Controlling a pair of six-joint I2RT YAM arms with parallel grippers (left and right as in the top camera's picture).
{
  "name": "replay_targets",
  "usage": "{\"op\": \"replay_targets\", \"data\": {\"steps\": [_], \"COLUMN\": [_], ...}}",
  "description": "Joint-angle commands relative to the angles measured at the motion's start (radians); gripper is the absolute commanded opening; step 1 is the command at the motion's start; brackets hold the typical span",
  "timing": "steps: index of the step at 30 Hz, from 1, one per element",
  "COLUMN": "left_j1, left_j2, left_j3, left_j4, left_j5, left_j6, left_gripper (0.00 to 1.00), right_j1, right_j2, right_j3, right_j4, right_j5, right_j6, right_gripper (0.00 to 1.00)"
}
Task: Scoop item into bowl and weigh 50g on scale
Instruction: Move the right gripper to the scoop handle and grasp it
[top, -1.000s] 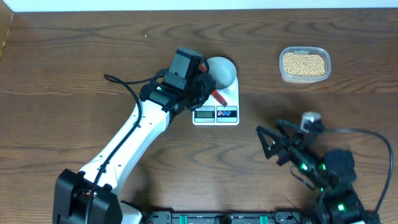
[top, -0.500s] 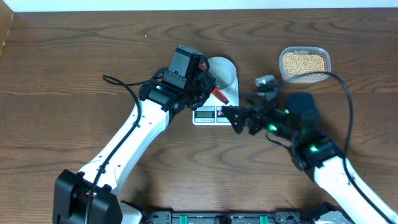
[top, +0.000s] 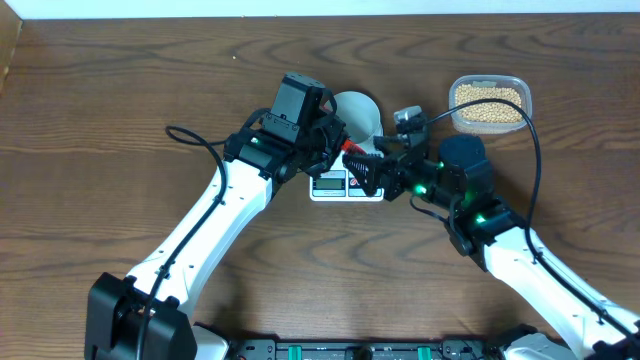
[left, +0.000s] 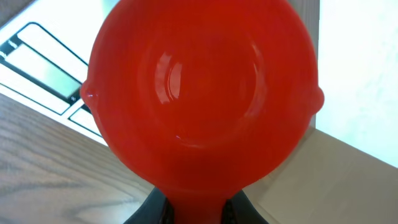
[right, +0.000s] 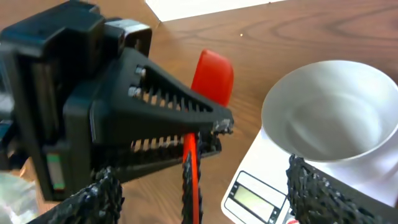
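My left gripper (top: 333, 143) hangs over the left edge of the white scale (top: 345, 184) and is shut on the handle of a red scoop (top: 351, 155). From the left wrist, the scoop (left: 202, 81) fills the view and looks empty, with my left gripper (left: 196, 211) clamped on its neck. The pale bowl (top: 360, 112) stands on the scale and shows no beans inside (right: 329, 118). My right gripper (top: 362, 172) is open beside the left one. In its own view its jaws (right: 200, 183) straddle the red handle (right: 190, 162) without touching. The beans (top: 489, 100) lie in a clear tub.
The clear plastic tub (top: 452, 112) stands at the back right, just behind my right arm's wrist. The scale's display (right: 255, 198) faces the front. A black cable (top: 205, 140) loops to the left of the left arm. Bare wooden table lies all around.
My right arm swung up from the front right corner to the scale and now sits by the scoop handle, jaws still open. The left arm and scoop stayed put.
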Motion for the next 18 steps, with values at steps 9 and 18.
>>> {"op": "replay_targets", "data": {"steps": [9,18], "left_j1": [-0.002,-0.002], "left_j2": [-0.003,-0.003], "left_j3": [0.016,0.016], "left_j4": [-0.002,-0.002], "left_j5": [0.020,0.019], "left_j6": [-0.099,-0.098], "left_gripper": [0.07,0.07], "right_j1": [0.005,0.005], "right_j2": [0.093,0.093], "right_j3": [0.019,0.019], "right_j4": [0.095,0.125], "right_j5": [-0.008,-0.008], "right_j6": [0.144,0.161], "right_gripper": [0.65,0.51]}}
